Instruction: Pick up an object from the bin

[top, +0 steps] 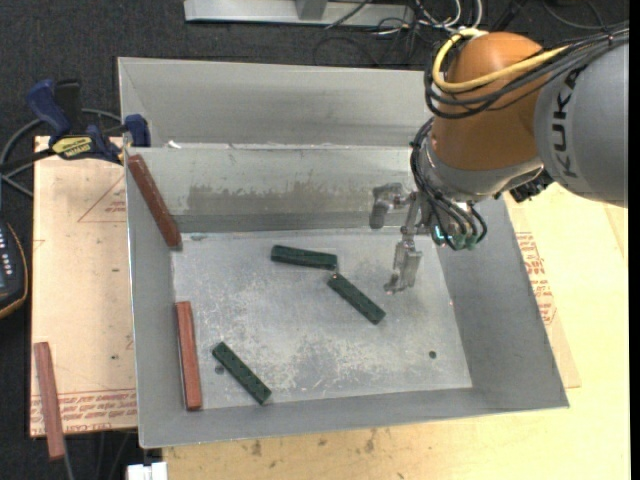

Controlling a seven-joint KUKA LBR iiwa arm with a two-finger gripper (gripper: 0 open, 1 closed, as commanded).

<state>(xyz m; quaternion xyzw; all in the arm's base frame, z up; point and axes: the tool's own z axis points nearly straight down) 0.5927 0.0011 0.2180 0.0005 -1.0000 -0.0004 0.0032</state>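
Fingers [404,266] of the gripper [393,248] are standing apart, clasping nothing, hanging just right of a dark green bar [357,299] that is lying slantwise mid-bin, with another green bar [304,258] lying to its left.

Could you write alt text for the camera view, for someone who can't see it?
A robot arm's tool hangs inside a grey metal bin, just right of a dark green bar near the middle. A second green bar lies beside it; a third green bar and a reddish-brown bar lie at lower left.
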